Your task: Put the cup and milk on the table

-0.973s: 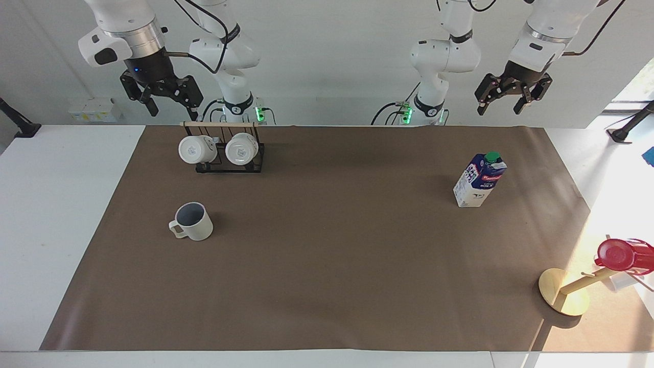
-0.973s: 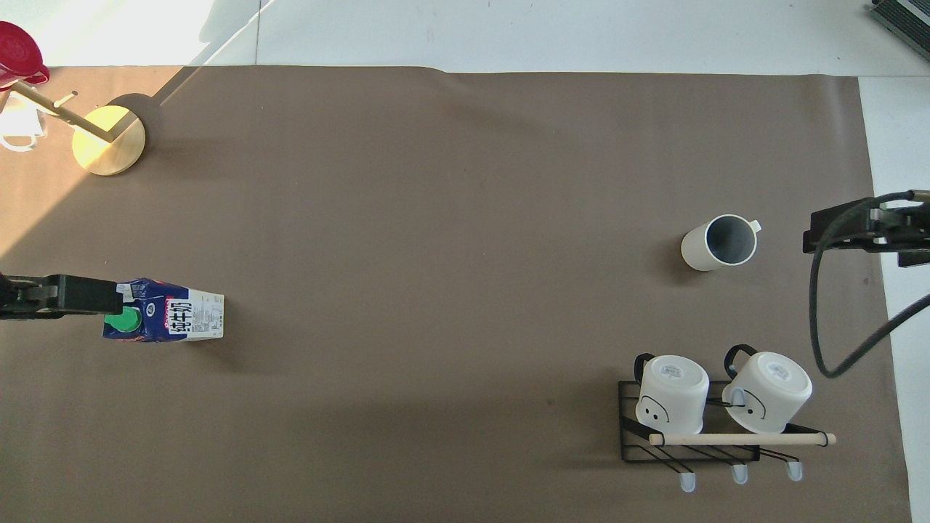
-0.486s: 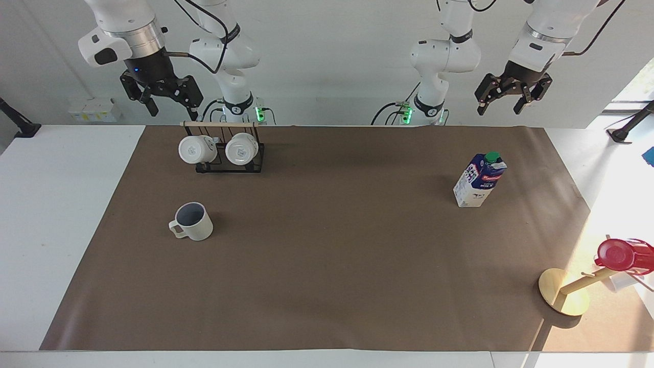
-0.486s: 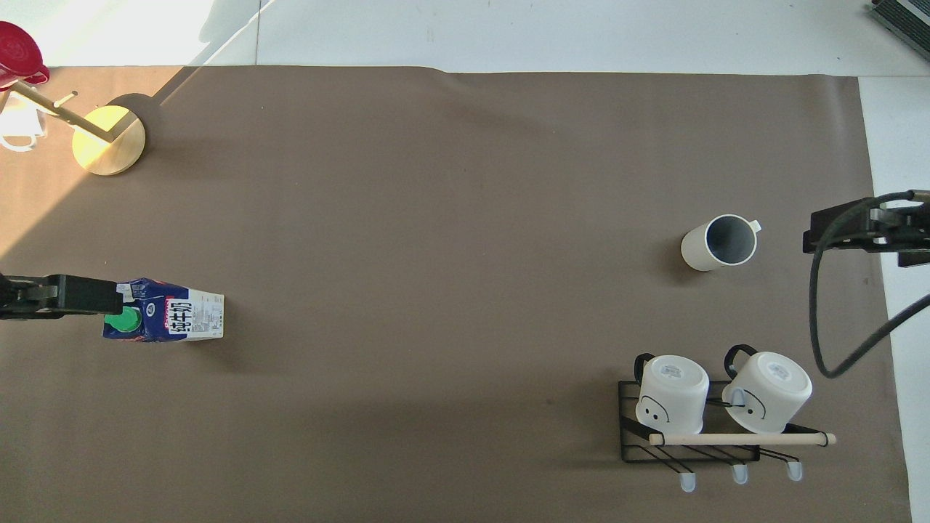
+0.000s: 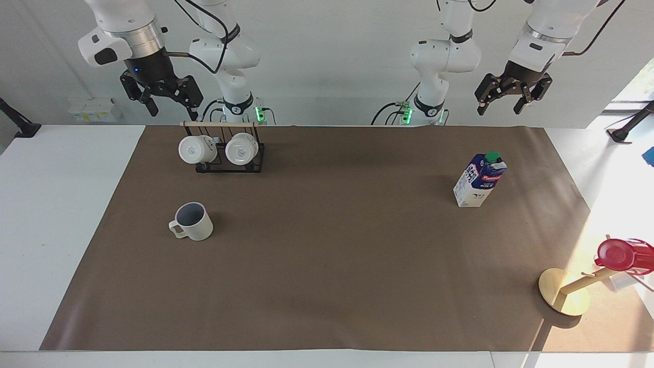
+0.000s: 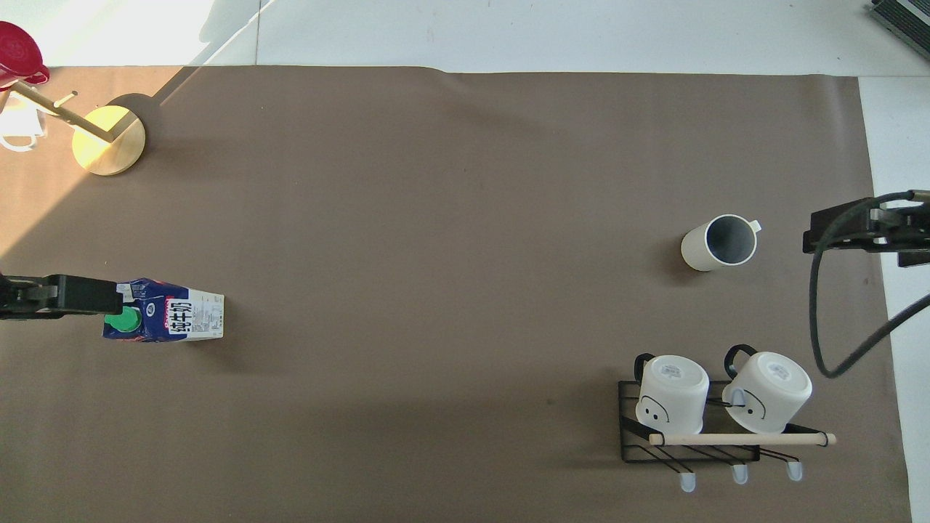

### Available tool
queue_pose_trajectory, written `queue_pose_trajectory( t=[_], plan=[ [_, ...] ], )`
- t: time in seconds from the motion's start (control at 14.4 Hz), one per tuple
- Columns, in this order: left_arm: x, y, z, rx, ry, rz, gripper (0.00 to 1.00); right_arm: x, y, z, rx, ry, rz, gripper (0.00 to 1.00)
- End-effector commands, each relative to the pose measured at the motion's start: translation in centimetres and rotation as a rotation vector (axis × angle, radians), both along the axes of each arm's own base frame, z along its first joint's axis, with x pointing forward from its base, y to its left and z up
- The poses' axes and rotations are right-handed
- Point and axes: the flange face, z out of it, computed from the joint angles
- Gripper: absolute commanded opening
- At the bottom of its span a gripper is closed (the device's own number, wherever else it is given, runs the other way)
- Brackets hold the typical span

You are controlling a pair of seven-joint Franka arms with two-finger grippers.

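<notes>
**Desk:** Walk me across the table from the right arm's end. What do you have?

**Operator:** First I see the right gripper, raised in the air over the table above the cup, fingers spread apart, nothing between them. Nearer the robots stands a black wire rack with a wooden bar, and two glossy white mugs hang on it, bases facing me.

**Desk:** And the cup?

**Operator:** The cup stands upright on the brown paper sheet that covers the table, farther from the robots than the rack. Its mouth is up, its handle points toward the right arm's end of the table. No gripper touches it.

**Desk:** Middle of the table?

**Operator:** Only bare paper there. Next I reach the milk, upright on the paper toward the left arm's end, green cap on top. It stands free, well apart from the cup.

**Desk:** The left arm?

**Operator:** I see the left gripper high above the table by the milk, fingers apart, holding nothing. Both arms wait. Last, at the left arm's end and farthest from the robots, a wooden stand with a round base carries a red cup.
</notes>
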Motion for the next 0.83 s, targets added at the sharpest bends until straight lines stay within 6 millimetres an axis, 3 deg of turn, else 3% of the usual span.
queue_pose_trajectory(
  t=[0.0, 0.42, 0.76],
  plan=[
    [0.1, 0.1, 0.3, -0.012, 0.005, 0.011, 1.00, -0.5, -0.4, 0.0, 0.022, -0.001, 0.012, 1.00],
    [0.1, 0.1, 0.5, -0.012, 0.002, 0.011, 1.00, -0.5, -0.4, -0.1, 0.022, -0.004, 0.009, 1.00],
    [0.1, 0.1, 0.4, -0.012, 0.004, 0.011, 1.00, 0.9, -0.7, -0.2, 0.021, -0.062, 0.004, 1.00]
  ],
)
